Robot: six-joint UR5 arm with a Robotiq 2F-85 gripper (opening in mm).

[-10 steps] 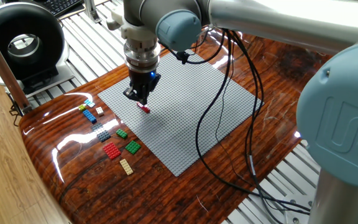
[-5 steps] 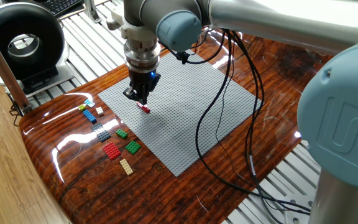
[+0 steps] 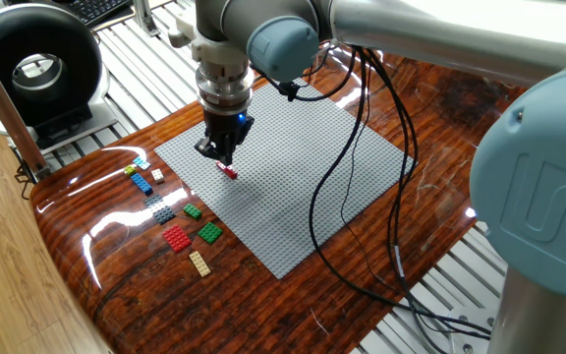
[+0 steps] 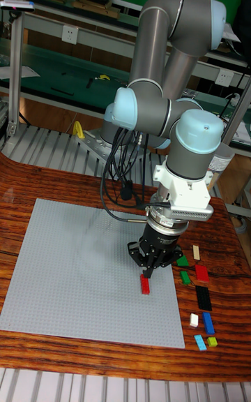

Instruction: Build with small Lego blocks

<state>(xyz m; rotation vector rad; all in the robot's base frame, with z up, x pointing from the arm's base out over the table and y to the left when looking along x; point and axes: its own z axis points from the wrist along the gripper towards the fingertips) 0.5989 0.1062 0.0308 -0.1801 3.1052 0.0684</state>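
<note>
One of the small Lego blocks, a red brick [image 3: 227, 170] [image 4: 145, 284], lies flat on the grey baseplate [image 3: 303, 187] [image 4: 77, 269]. My gripper [image 3: 222, 157] [image 4: 148, 267] points straight down just above the brick's end, its dark fingertips close to it. The brick shows whole below the tips. I cannot make out how wide the jaws stand. More small Lego blocks lie loose on the wood beside the plate: blue [image 3: 142, 183], grey [image 3: 162, 211], green [image 3: 209, 232] [image 4: 185, 277], red [image 3: 176, 238] [image 4: 201, 273] and tan [image 3: 198, 263] [image 4: 196, 252].
Black cables [image 3: 362, 197] hang from the arm across the plate's right half. A black ring-shaped device [image 3: 32, 69] stands at the back left. The wooden tabletop [image 3: 126, 285] ends in a curved edge near the loose blocks.
</note>
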